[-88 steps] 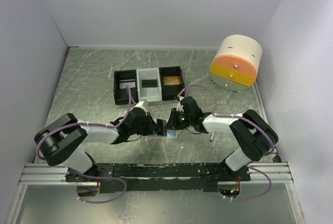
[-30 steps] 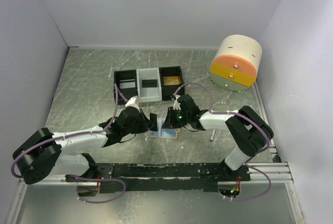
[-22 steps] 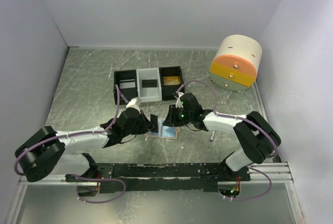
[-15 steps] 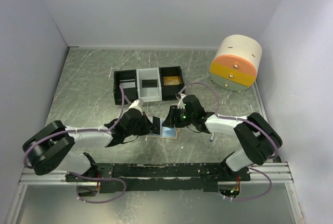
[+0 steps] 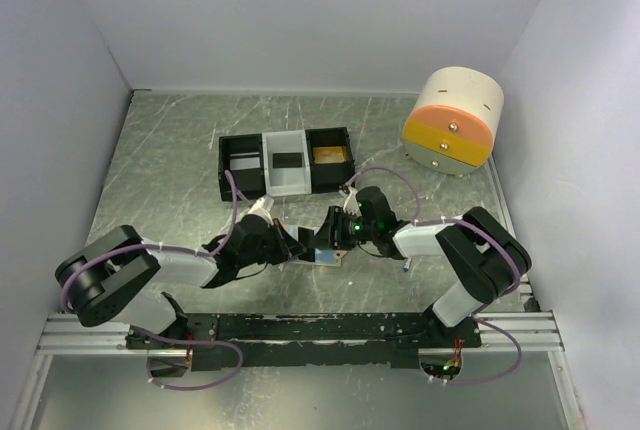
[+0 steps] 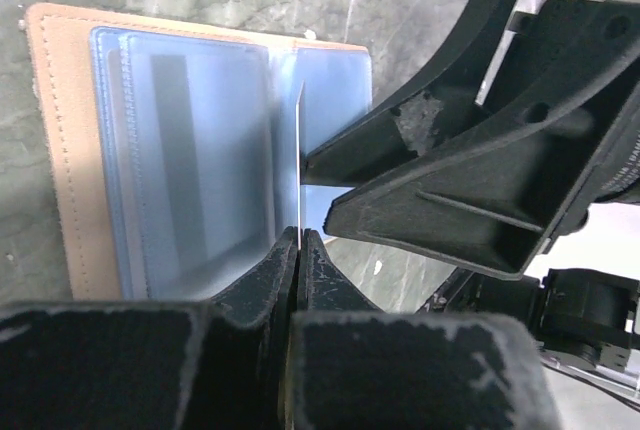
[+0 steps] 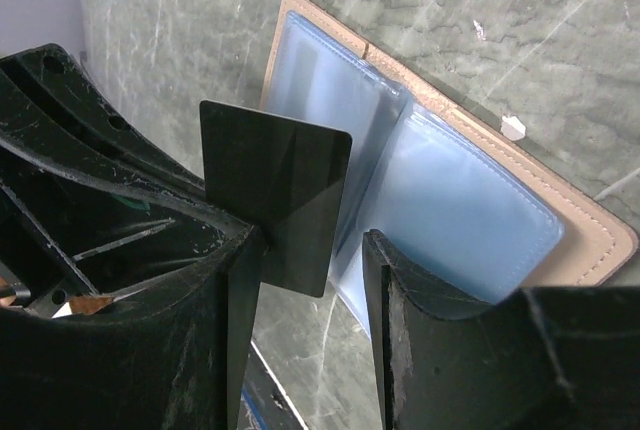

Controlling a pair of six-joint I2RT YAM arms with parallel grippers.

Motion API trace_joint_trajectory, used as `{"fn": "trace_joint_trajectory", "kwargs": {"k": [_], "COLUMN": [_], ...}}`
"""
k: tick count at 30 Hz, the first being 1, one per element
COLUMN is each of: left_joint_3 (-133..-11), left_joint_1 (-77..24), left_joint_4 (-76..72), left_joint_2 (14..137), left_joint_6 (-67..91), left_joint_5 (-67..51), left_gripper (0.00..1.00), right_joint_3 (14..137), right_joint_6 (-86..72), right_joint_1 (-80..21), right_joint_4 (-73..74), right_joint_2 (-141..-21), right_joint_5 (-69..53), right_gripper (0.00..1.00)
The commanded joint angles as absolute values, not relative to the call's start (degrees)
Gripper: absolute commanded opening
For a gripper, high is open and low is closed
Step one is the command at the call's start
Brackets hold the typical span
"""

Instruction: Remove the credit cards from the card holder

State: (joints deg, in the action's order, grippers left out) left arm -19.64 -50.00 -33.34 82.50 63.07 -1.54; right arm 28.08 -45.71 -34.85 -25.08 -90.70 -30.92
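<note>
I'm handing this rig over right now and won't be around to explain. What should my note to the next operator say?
Left gripper: shut on a black card, held upright on edge above the card holder.
Right gripper: open, close beside that card, not gripping it.
Card holder: lying open on the table, blue inside up.
Done: one card is out of the holder.
Left: set this card down. A dark stripe shows on the blue plastic, but that's just a reflection, not a sign of another card.

Both arms reach low toward each other, left hand (image 6: 298, 246) pinched closed, right hand (image 7: 308, 280) with fingers parted
</note>
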Motion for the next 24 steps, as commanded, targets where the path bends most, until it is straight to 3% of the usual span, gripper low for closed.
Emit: {"fn": "trace_joint_trajectory", "kwargs": {"k": [1, 24], "left_joint_3": [-17.9, -15.4], "left_joint_1": [-49.5, -49.5], "left_joint_4": [-41.7, -52.5], "left_joint_2": [82.6, 82.1], "left_joint_6": [65.3, 67.7], "left_joint_5": [-3.7, -7.3], "left_gripper": [0.07, 0.07], "right_joint_3": [27.8, 20.0], "right_joint_6": [-46.9, -59.4], "right_joint_1": [-34.5, -28.8], "right_joint_4": [-27.0, -46.8], "right_joint_2": [-91.6, -89.3], "right_joint_5": [-32.0, -41.5], "right_gripper": [0.45, 0.40]}}
